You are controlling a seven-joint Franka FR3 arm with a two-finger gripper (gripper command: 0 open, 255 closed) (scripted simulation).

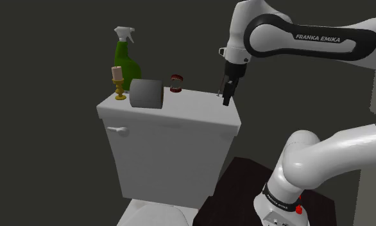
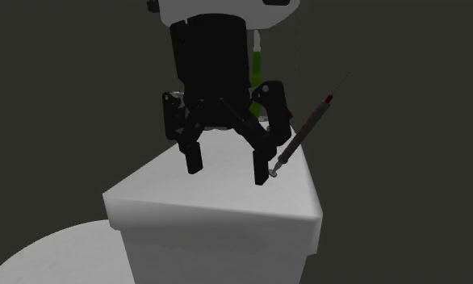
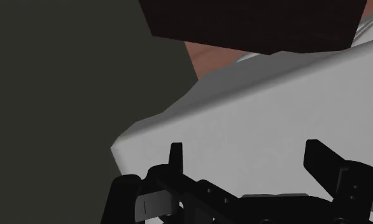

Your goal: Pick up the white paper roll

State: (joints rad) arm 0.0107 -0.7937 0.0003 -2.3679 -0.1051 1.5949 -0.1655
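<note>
Sideways travel is what my next move turns on. My gripper (image 1: 227,99) hangs just above one end of the toilet's tank lid (image 1: 199,114), pointing down, its fingers spread apart with nothing between them. The paper roll (image 1: 146,94), drawn grey, lies on its side on the same lid, well apart from me toward the shoulder view's left. It is just beside a candle (image 1: 118,80) and in front of a green spray bottle (image 1: 124,61). A small jar (image 1: 176,83) stands further back, between us but off the direct line. The roll's long axis seems to run roughly along the lid, toward me, so I judge I must cross over and close across its round sides.
</note>
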